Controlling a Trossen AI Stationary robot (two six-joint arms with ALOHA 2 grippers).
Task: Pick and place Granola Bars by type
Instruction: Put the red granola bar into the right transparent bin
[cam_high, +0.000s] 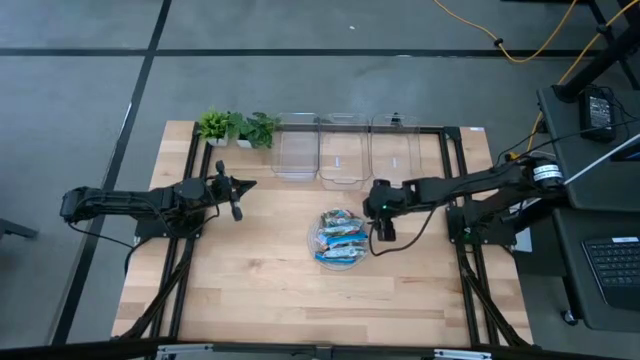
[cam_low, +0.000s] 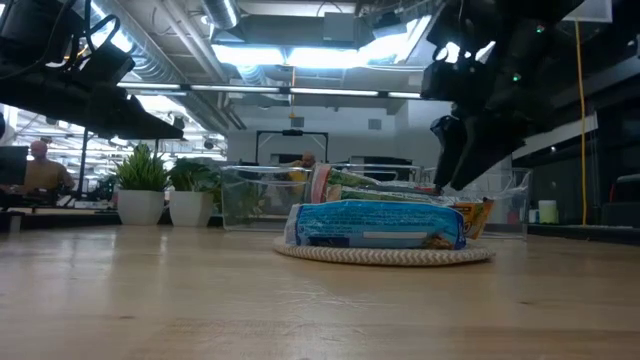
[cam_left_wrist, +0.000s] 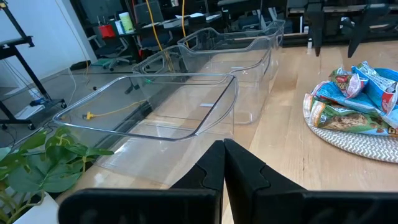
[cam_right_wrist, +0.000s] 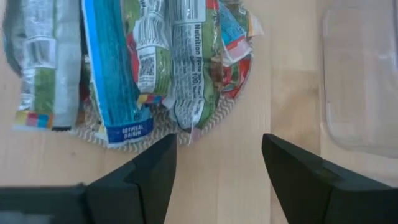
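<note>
The right end effector (cam_right_wrist: 217, 158), fingers apart, hovers beside the granola bars (cam_high: 338, 238); the left end effector (cam_left_wrist: 224, 163), fingers together, waits near the plants (cam_high: 237, 127).

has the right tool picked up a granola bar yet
No, the right tool is open and empty over bare table beside the woven mat, and the Granola Bars lie piled on it.

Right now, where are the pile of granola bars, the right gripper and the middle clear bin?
Granola bars (cam_high: 338, 238), high view: centre of the pile on the round plate.
Right gripper (cam_right_wrist: 217, 163), right wrist view: midway between its open fingers.
Middle clear bin (cam_high: 343, 161), high view: its bare floor.
</note>
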